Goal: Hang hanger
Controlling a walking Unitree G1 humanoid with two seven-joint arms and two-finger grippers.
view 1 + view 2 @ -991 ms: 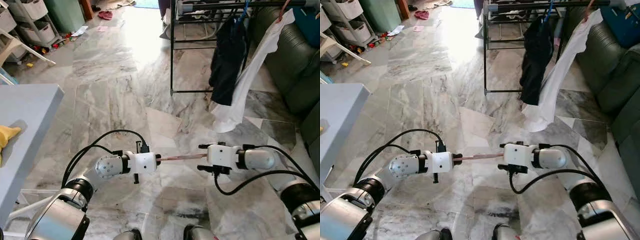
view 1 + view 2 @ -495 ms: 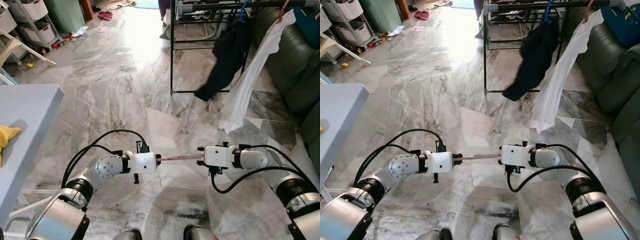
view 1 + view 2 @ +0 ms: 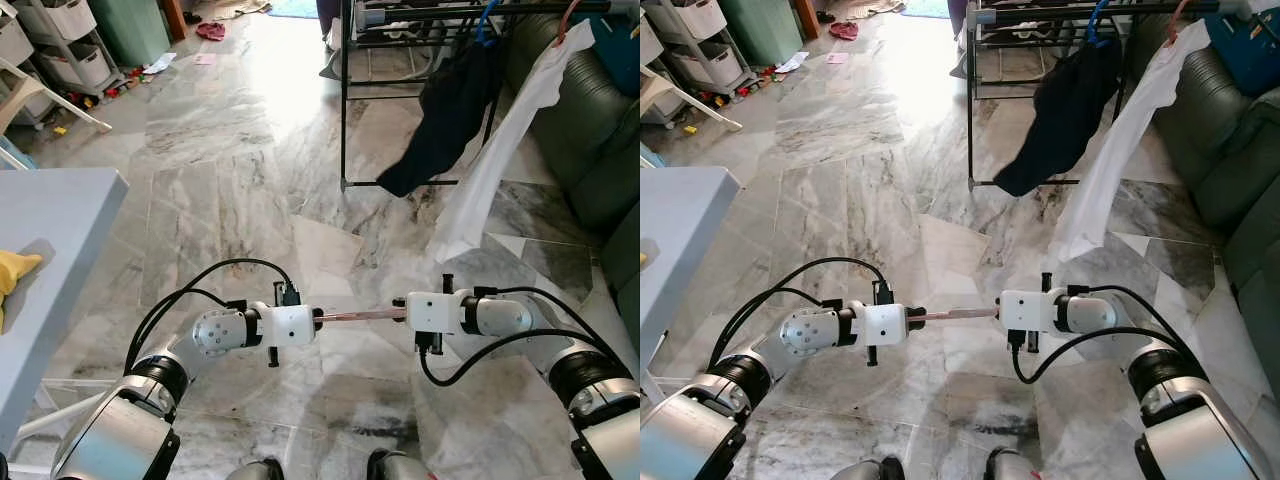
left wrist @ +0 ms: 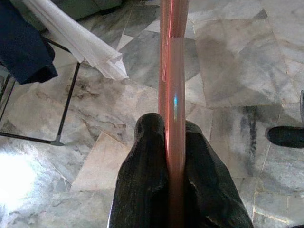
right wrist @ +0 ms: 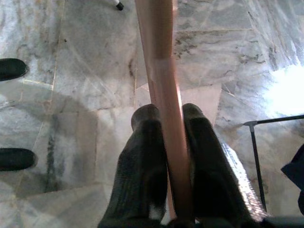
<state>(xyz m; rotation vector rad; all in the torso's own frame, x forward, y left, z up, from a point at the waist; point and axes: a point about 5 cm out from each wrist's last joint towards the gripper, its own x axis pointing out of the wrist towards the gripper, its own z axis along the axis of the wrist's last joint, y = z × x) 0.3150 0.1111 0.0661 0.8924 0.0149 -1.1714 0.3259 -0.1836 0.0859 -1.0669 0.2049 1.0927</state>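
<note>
A thin pink hanger bar point(image 3: 360, 315) runs level between my two arms, high over the marble floor. My left gripper point(image 3: 318, 320) is shut on its left end and my right gripper point(image 3: 402, 304) is shut on its right end. In the left wrist view the pink bar point(image 4: 173, 95) passes between the black fingers point(image 4: 142, 190). The right wrist view shows the same bar point(image 5: 161, 85) clamped between the fingers point(image 5: 142, 175). The black drying rack point(image 3: 343, 100) stands ahead to the right, with a dark garment point(image 3: 445, 110) and a white shirt point(image 3: 510, 130) hanging on it.
A dark green sofa point(image 3: 600, 130) lines the right side behind the rack. A blue-grey table point(image 3: 60, 240) with a yellow cloth point(image 3: 12, 272) is at my left. Storage shelves point(image 3: 60, 40) and clutter stand at the far left. Open marble floor point(image 3: 230, 130) lies ahead.
The dark garment on the rack has swung out to the left and the white shirt has shifted. My right gripper has edged slightly left along the bar. The left arm has held still.
</note>
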